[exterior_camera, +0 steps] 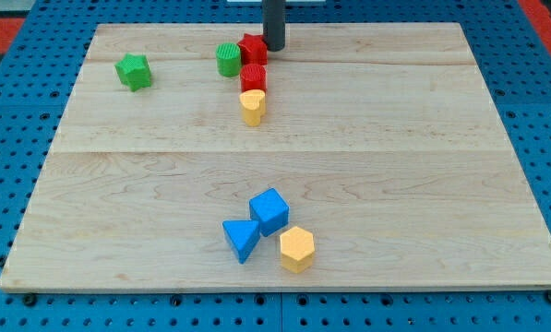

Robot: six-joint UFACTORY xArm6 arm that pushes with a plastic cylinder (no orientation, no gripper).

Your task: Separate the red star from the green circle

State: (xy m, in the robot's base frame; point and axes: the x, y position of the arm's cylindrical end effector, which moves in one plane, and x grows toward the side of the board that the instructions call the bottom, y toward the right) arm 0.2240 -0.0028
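Tip [273, 47] touching red star [253, 48] (view's right) | star touching green circle [228, 59] | tool: none

Lighting bright, even, diffuse; appears overhead. Wooden surface [395, 138] evenly lit, no glare or hot spots. Shadows short and soft, close under each block, e.g. yellow hexagon [296, 248] and blue cube [269, 210]. Colours saturated. Focus acceptable across frame; slight softness at block edges, low resolution. Surface edges appear straight, no obvious distortion. Rod above my tip [273, 47] very dark, no surface detail.
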